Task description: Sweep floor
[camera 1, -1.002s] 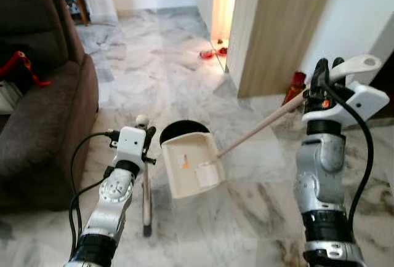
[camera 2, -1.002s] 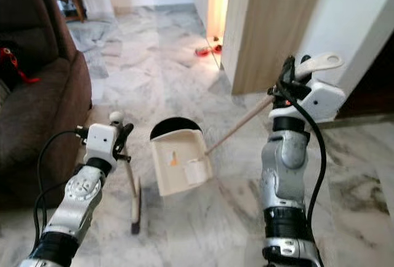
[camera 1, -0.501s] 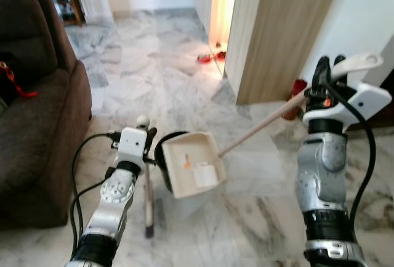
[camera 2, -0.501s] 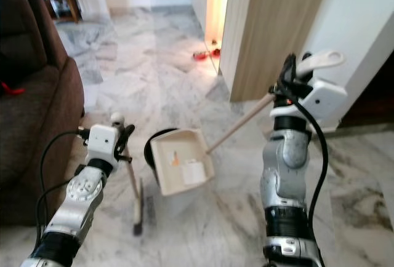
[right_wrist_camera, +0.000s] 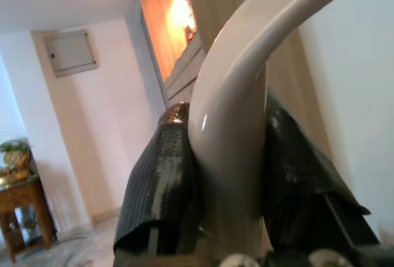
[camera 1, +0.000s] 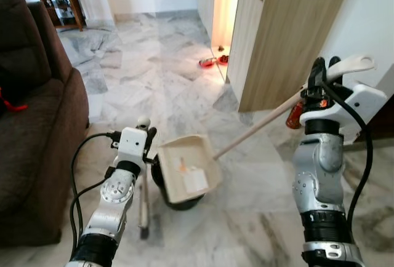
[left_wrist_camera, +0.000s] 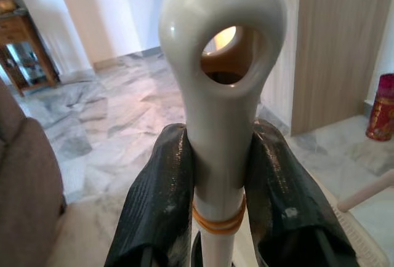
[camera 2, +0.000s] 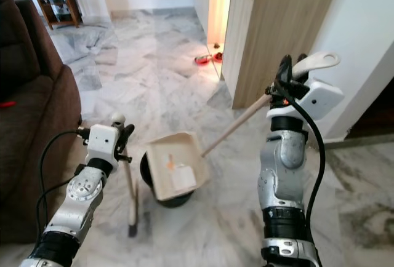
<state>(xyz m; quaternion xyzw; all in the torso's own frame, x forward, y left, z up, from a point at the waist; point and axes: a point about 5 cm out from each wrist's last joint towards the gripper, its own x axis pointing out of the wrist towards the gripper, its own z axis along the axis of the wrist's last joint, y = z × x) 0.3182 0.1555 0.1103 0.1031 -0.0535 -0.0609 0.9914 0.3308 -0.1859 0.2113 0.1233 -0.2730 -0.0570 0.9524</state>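
My right gripper (camera 1: pixel 322 77) is shut on the white curved grip (right_wrist_camera: pixel 243 95) of a long wooden handle (camera 1: pixel 258 129). The handle slopes down to a cream dustpan (camera 1: pixel 184 167). The pan hangs over a round black bin (camera 1: pixel 180 202) and holds a white scrap and a small orange bit. My left gripper (camera 1: pixel 146 138) is shut just below the white looped top (left_wrist_camera: pixel 221 64) of a broom. Its black fingers (left_wrist_camera: pixel 157 205) press on both sides of the handle. The broom stick (camera 1: pixel 144 196) reaches down to the marble floor left of the bin.
A brown sofa (camera 1: pixel 31 125) stands close on the left. A wooden cabinet (camera 1: pixel 283 33) and a white wall close the right side, with a red can (camera 1: pixel 294 114) at the cabinet's foot. Red items (camera 1: pixel 212 61) lie on the floor further ahead. Open marble floor stretches forward.
The whole view has shifted. The black bin, which showed beyond the dustpan, now sits under it. Both grippers keep their holds.
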